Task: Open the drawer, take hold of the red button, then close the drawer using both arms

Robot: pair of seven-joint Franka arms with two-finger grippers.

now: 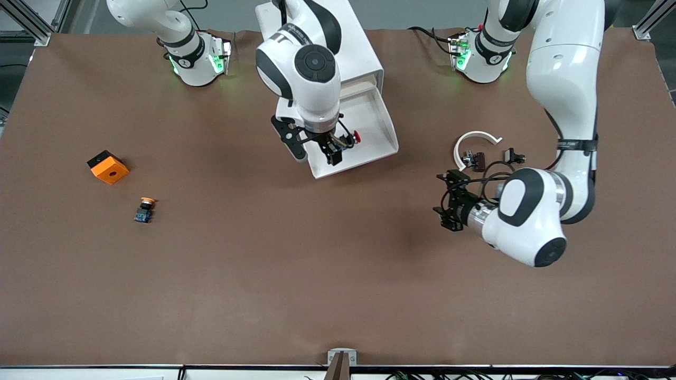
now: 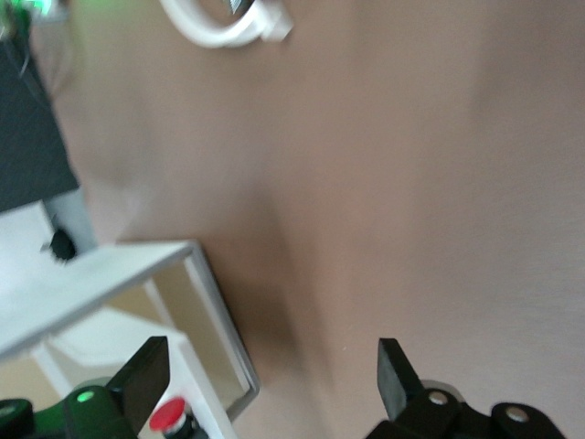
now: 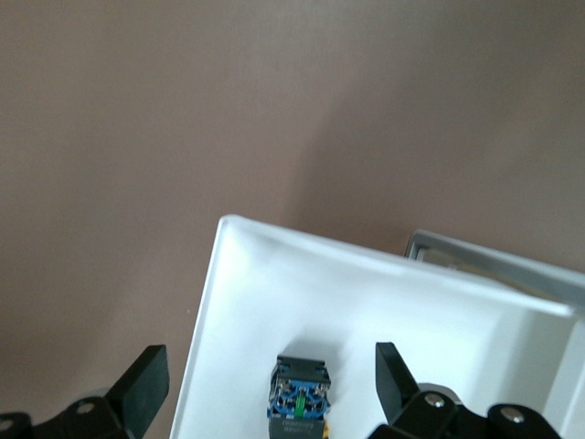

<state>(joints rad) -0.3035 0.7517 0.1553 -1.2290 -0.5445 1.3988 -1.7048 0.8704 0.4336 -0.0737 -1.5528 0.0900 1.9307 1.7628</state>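
Your right end effector hangs over the pulled-out drawer, fingers spread wide around the button without gripping — its red cap is in plain view. Your left end effector waits wide open and empty over bare tabletop.

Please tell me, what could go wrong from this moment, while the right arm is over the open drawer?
1. The right pincer is open over the small red-capped button in the drawer. The button's body sits nearer one finger than the other, so closing may push it aside instead of gripping it.
2. The button lies close to the drawer wall, so a finger coming down could strike the wall.
3. The left pincer, open, waits over bare table toward the left arm's end; closing the drawer too early could trap the right pincer.
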